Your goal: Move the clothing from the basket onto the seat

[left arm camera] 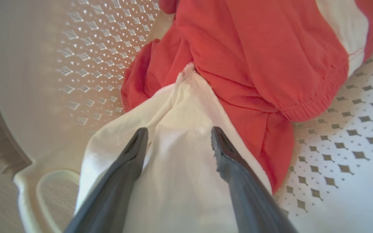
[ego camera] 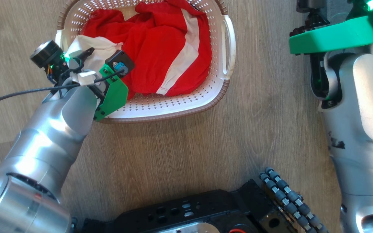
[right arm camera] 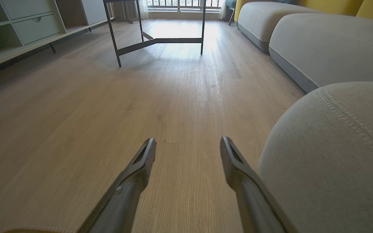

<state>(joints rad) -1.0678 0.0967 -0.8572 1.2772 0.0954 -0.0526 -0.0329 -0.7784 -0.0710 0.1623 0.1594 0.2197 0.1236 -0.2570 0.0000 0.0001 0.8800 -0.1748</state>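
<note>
Your left gripper (left arm camera: 179, 131) is spread wide. Its two fingers are over the white cloth (left arm camera: 173, 174) at the 9 o'clock side of the basket (ego camera: 173, 109), and it holds nothing. The red clothing (ego camera: 160, 48) lies in the basket, at 12 o'clock from you. Your right gripper (right arm camera: 188, 140) is spread wide too, above the floor (right arm camera: 76, 129). The seat (right arm camera: 335, 155) is at its 3 o'clock.

Pale wood-plank floor (right arm camera: 76, 113) thru the room. Dark metal-frame table (right arm camera: 155, 40) stands on it, thin legs w/ a low crossbar. Behind table: window w/ railing (right arm camera: 183, 2), daylight in, bright patch on floor under table. Left of table: pale shelf unit w/ drawers (right arm camera: 28, 27) along the wall. Right of table, far back: yellow cushions (right arm camera: 335, 5).
</note>
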